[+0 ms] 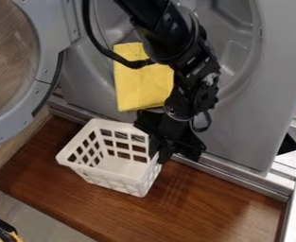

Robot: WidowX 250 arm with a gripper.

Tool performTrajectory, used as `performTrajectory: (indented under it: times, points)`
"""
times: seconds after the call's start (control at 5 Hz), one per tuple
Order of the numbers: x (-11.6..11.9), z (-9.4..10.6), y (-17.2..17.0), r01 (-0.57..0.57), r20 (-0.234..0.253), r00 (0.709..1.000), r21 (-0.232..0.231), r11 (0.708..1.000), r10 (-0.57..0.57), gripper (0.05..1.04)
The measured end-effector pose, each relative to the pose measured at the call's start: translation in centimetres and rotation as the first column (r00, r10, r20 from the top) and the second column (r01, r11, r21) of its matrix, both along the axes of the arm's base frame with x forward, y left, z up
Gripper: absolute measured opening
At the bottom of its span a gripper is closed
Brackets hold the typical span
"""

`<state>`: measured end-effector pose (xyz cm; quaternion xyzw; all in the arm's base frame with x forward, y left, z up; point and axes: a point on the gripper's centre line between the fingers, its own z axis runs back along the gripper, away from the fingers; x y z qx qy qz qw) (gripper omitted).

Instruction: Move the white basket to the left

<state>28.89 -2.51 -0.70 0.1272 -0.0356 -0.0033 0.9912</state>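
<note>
Arm (187, 59) slanting down from top, pincer (158, 157) clamped on right rim of basket (115, 182).

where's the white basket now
The white basket sits on the brown wooden board, left of centre in the camera view, the gripper at its right rim.

White basket (115, 176), gripper (164, 152) at rim (yellow cloth (137, 85) behind)

Your black arm (169, 42) slants down from the top edge, your gripper (161, 157) hanging just below the view's centre.
</note>
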Motion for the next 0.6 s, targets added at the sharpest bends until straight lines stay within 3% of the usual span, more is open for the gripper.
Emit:
performTrajectory:
  times: [0.4, 0.6]
  points:
    - [1.4, -1.6, 0.3, 0.011, -0.022, 1.000, 0.014, 1.000, -0.011, 0.118]
    - [1.4, -1.9, 0.2, 0.000, -0.033, 0.999, 0.012, 1.000, 0.001, 0.305]
